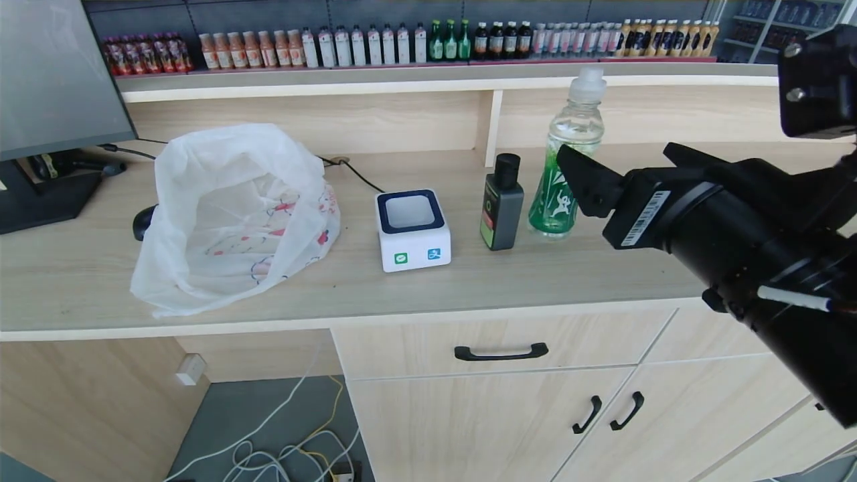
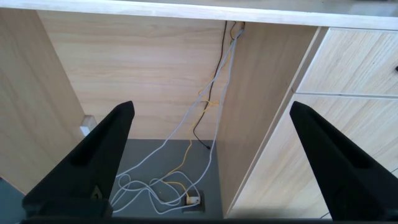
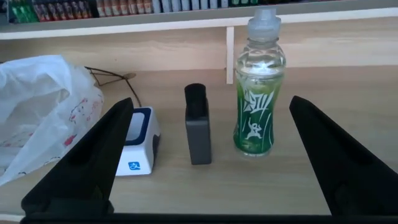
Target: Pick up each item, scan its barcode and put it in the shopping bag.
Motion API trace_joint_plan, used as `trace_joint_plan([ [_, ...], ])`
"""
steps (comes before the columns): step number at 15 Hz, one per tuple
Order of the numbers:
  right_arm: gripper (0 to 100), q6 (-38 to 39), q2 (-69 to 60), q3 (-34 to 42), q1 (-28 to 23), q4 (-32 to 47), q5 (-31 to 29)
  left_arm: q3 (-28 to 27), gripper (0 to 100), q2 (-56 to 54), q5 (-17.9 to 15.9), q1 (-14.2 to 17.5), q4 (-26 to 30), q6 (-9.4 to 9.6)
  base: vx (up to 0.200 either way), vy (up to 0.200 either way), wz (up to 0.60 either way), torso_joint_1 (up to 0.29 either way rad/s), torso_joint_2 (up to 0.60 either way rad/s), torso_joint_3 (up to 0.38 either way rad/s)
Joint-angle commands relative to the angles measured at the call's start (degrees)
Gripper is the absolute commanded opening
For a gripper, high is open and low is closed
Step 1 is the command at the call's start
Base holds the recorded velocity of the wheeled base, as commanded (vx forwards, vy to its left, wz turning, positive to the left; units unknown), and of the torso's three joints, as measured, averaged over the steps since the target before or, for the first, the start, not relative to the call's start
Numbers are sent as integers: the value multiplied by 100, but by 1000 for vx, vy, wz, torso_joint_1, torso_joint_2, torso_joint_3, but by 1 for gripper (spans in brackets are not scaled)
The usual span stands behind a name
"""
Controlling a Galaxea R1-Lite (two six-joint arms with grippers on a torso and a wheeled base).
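The green bottle (image 1: 566, 167) and the dark bottle (image 1: 502, 204) stand just beside each other toward the right end of the counter (image 1: 535, 274). The right gripper (image 3: 211, 104) hangs near them, jaws wide, holding nothing. Going for one, a finger could bump the other and tip it. The scanner (image 1: 412, 229) sits mid-counter, the bag (image 1: 227, 214) toward the left end. The left gripper (image 2: 211, 106), also wide, hangs below the counter.

Light wood worktop (image 1: 469, 281) held, from the robot's left: monitor stand (image 1: 40, 197), black mouse (image 1: 142, 222), open white shopping bag (image 1: 227, 214), scanner (image 1: 412, 231), dark bottle (image 1: 502, 204), green drink bottle (image 1: 569, 167), both upright.
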Motion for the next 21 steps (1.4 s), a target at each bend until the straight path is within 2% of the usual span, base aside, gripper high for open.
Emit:
trace_joint_plan([
  [1, 100, -21, 224, 1, 8, -4, 8, 0, 100, -2, 0, 0, -2, -1, 0, 0, 0, 0, 0, 0],
  [7, 100, 32, 628, -289, -27, -13, 254, 0, 100, -2, 0, 0, -2, -1, 0, 0, 0, 0, 0, 0],
  [11, 100, 313, 1068, -825, -27, -13, 342, 0, 100, -2, 0, 0, -2, -1, 0, 0, 0, 0, 0, 0],
  [16, 100, 234, 1419, -1168, -791, -4, 597, 0, 100, -2, 0, 0, -2, -1, 0, 0, 0, 0, 0, 0],
  [20, 100, 260, 1648, -1159, -1002, -13, 685, 0, 100, -2, 0, 0, -2, -1, 0, 0, 0, 0, 0, 0],
  [21, 100, 295, 1701, -1141, -1002, -13, 878, 0, 100, -2, 0, 0, -2, -1, 0, 0, 0, 0, 0, 0],
])
